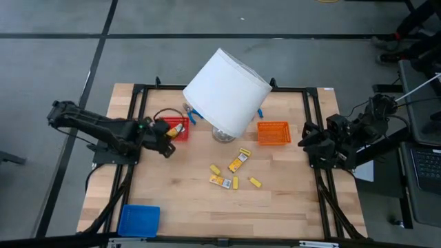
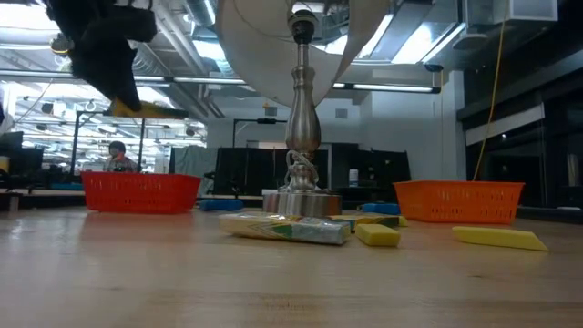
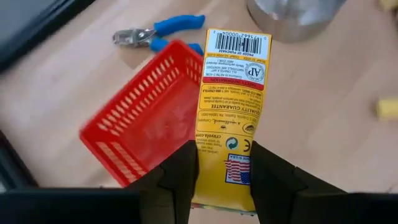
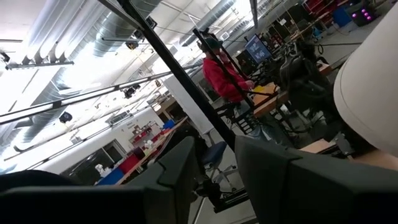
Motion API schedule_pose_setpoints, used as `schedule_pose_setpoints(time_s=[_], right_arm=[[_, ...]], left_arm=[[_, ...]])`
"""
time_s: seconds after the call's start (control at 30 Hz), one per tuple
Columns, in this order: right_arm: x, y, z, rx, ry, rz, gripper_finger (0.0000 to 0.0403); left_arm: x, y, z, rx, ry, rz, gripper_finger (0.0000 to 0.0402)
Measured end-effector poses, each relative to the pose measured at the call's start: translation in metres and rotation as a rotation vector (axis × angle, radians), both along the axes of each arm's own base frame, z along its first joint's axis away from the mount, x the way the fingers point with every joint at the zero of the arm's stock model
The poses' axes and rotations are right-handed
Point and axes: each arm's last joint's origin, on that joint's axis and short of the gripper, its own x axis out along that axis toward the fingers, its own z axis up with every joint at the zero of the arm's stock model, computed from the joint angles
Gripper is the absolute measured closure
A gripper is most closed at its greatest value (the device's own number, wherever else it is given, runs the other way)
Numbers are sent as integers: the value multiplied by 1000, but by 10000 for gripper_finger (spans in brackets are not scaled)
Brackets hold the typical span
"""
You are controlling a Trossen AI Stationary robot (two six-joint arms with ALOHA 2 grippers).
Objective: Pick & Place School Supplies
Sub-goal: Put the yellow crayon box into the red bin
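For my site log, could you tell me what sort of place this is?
Probably an industrial robotics lab or workshop: exposed ceiling ducts, rows of workbenches with monitors, and a person working at one beyond the wooden table.

A person in red stands beyond the white lampshade.

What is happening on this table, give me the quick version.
The left gripper is shut on a yellow-orange packet, holding it above the red basket. The right gripper waits at the table's right edge, empty, fingers slightly apart. More packets and yellow sticks lie loose mid-table in front of the lamp, blue-handled pliers lie beside the red basket, and the orange basket stands near the lamp.
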Motion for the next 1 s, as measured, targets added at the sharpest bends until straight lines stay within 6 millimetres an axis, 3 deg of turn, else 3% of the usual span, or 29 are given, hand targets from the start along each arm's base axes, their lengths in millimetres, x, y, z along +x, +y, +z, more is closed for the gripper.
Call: schedule_pose_setpoints(time_s=[0.17, 0.3, 0.53, 0.77, 1.0], right_arm=[[-1, 0, 1, 14, -7, -18, 282], [-2, 2, 5, 22, -36, -22, 282], [0, 7, 4, 24, -23, -49, 282], [-1, 12, 6, 17, -43, -59, 282], [-3, 15, 6, 18, -37, -63, 282]], left_arm=[[4, 18, -1, 118, 185, -254, 276], [5, 40, -5, 143, 245, -189, 276], [10, 65, -26, 27, 284, -195, 276], [15, 76, -36, -13, 336, -158, 258], [17, 81, -41, -28, 358, -127, 212]])
